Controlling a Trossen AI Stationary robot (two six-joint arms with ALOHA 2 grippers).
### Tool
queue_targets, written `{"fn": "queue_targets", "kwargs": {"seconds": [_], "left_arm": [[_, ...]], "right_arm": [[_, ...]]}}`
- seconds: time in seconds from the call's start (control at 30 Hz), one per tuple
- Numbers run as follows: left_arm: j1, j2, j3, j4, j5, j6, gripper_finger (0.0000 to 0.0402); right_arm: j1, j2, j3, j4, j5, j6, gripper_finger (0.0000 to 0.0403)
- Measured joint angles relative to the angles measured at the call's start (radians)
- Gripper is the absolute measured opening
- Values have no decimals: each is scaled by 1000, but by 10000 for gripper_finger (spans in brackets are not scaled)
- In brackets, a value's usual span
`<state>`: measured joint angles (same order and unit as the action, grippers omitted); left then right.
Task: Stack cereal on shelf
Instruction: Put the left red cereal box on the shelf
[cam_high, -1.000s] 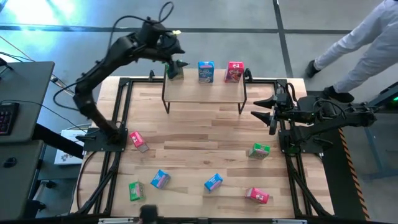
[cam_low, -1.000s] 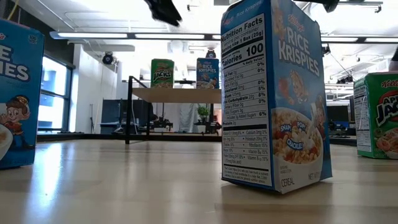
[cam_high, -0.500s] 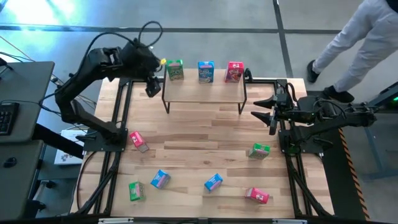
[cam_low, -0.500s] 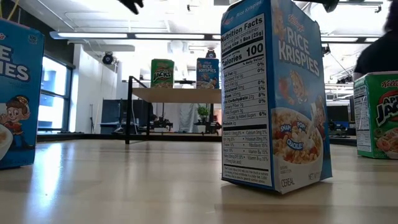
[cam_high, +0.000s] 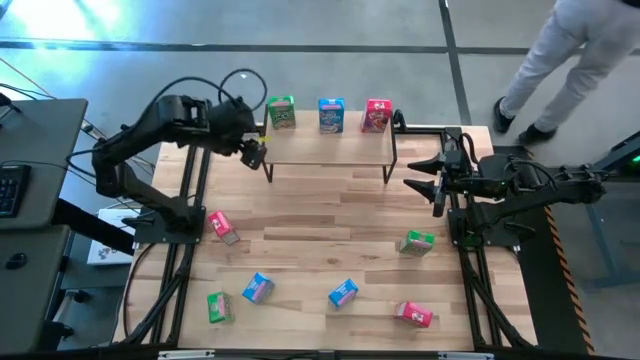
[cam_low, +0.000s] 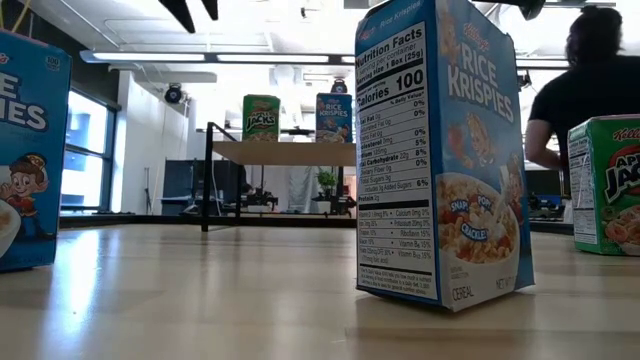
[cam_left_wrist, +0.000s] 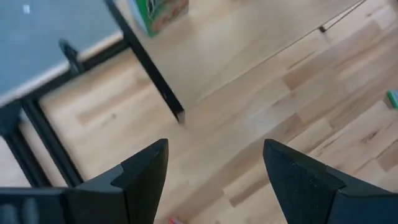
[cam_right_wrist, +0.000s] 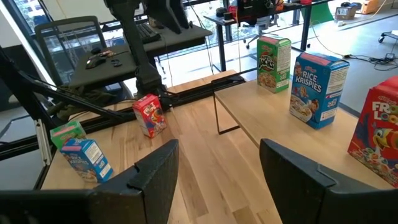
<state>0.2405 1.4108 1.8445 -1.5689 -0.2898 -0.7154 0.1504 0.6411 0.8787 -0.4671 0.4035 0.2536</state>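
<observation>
Across my light butcher-block wooden tabletop with its black frame rails, six small cardboard cereal boxes sit scattered, and beyond the far edge I see grey floor with a person in pale clothes walking past the right corner. From table height the room behind shows ceiling light strips and windows.

My left gripper hangs just off the left end of the low shelf with its pale plank top and thin black legs. Its dark fingers stand wide apart with nothing between them, only bare wood and a black shelf leg below. The green Apple Jacks box stands upright on the plank just beyond this gripper, with the blue Rice Krispies box and the red-pink Froot Loops box farther along the plank, all three with long axes vertical and their printed fronts turned toward the near edge of the table.

My right gripper waits over the right rail, fingers parted about halfway, empty, pointing toward the shelf.

Well away from the left gripper, toward the near edge, lie a red-pink box, a green one, two blue ones, another red-pink one, and a green one near the right arm.
</observation>
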Motion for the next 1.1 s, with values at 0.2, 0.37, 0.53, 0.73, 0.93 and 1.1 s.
{"fn": "queue_targets", "kwargs": {"seconds": [0.2, 0.37, 0.53, 0.73, 0.93, 1.1], "left_arm": [[-71, -1, -118, -2, 21, -272, 255], [-137, -2, -203, -3, 42, -447, 255], [-197, -9, -280, 0, 42, -623, 255], [-274, -47, -397, -2, 96, -863, 255], [-376, -86, -493, -3, 112, -1084, 255], [-459, -117, -561, -4, 131, -1233, 255]], "right_arm": [[0, 0, 0, 0, 4, 0, 218], [0, 0, 0, 0, 4, 0, 218], [0, 0, 0, 0, 3, 0, 218], [0, 0, 0, 0, 3, 0, 218], [0, 0, 0, 0, 3, 0, 218], [0, 0, 0, 0, 3, 0, 218]]}}
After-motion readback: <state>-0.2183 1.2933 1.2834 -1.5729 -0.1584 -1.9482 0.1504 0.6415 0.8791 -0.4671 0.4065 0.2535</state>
